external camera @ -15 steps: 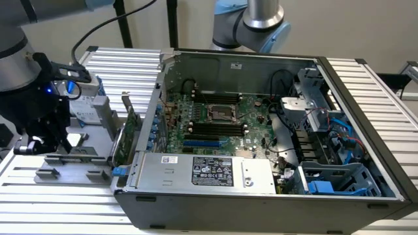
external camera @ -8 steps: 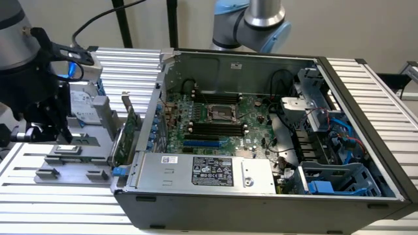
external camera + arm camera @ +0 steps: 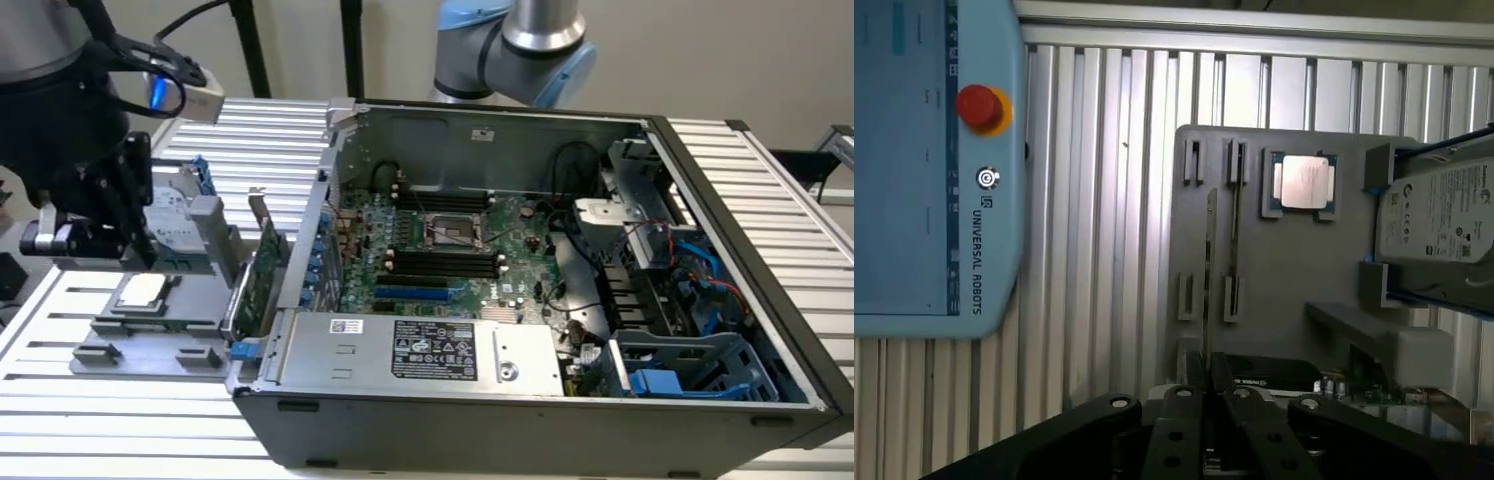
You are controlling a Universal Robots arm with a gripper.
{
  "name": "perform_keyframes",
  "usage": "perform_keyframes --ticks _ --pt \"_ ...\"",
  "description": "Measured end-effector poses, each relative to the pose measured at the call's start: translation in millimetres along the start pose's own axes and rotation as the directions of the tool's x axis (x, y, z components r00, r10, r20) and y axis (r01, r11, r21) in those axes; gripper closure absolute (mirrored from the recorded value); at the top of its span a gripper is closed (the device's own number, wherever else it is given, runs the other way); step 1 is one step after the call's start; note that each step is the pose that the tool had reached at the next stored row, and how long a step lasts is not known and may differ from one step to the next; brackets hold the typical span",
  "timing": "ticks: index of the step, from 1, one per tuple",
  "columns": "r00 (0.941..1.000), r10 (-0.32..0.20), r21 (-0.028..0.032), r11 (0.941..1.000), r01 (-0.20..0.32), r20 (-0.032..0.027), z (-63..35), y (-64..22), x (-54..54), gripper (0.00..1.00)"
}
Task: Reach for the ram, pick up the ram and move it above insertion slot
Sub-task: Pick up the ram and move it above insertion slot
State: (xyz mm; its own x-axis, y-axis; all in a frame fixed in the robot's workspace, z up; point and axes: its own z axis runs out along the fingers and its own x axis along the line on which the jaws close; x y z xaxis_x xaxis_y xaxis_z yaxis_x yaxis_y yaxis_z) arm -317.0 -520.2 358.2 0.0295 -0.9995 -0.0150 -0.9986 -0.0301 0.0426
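Gripper: its dark linkages and fingers (image 3: 1206, 400) show in the wrist view, drawn almost together with only a thin gap between them; in the exterior view the gripper (image 3: 114, 240) hangs above the grey fixture plate, at that view's left.
Grip: a thin pale strip, seen edge-on, runs out from between the fingers; it looks like the ram, pinched by its narrow faces.
The ram (image 3: 1209, 260): edge-on in the wrist view, lying over the fixture plate between two rows of small holder brackets, slightly slanted against them rather than seated in either row. Its chips cannot be made out from this angle.
Fixture plate (image 3: 1284, 330): grey, flat on the ribbed aluminium bench (image 3: 1114, 250), outside the computer case.
Processor (image 3: 1301, 183): square, silver-topped, sitting in a recess of the fixture plate.
Hard drive (image 3: 1444, 230): white-labelled, standing on edge in a blue-trimmed holder at the plate's side.
Expansion card (image 3: 267, 265): green, upright, just beside the case's outer wall.
Computer case (image 3: 534, 420): open, side panel off, the motherboard (image 3: 454, 250) exposed with its dark memory slots (image 3: 447, 262) lying in rows; well apart from the gripper, towards the exterior view's right.
Teach pendant (image 3: 934, 150): pale blue, on the bench beside the plate, with a red stop button (image 3: 979, 105).
Second arm (image 3: 521, 40): behind the case.
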Motion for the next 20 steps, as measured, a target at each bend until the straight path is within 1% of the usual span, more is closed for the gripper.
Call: perform_keyframes --ticks 9,13,16,18,20 --pt "1.0000 -0.003 -0.0027 1.0000 0.003 0.0001 -42.1 -27.7 0.3 0.86" --pt "1.0000 -0.003 -0.0046 1.0000 0.003 0.0007 -59.3 -43.3 0.4 0.86" --pt "1.0000 -0.003 -0.0059 1.0000 0.003 0.0017 -68.7 -56.4 0.6 0.86" --pt "1.0000 -0.003 -0.0063 1.0000 0.003 0.0023 -72.0 -65.6 0.6 0.86" --pt "1.0000 -0.003 -0.0065 1.0000 0.003 0.0027 -73.3 -74.6 0.7 0.86"
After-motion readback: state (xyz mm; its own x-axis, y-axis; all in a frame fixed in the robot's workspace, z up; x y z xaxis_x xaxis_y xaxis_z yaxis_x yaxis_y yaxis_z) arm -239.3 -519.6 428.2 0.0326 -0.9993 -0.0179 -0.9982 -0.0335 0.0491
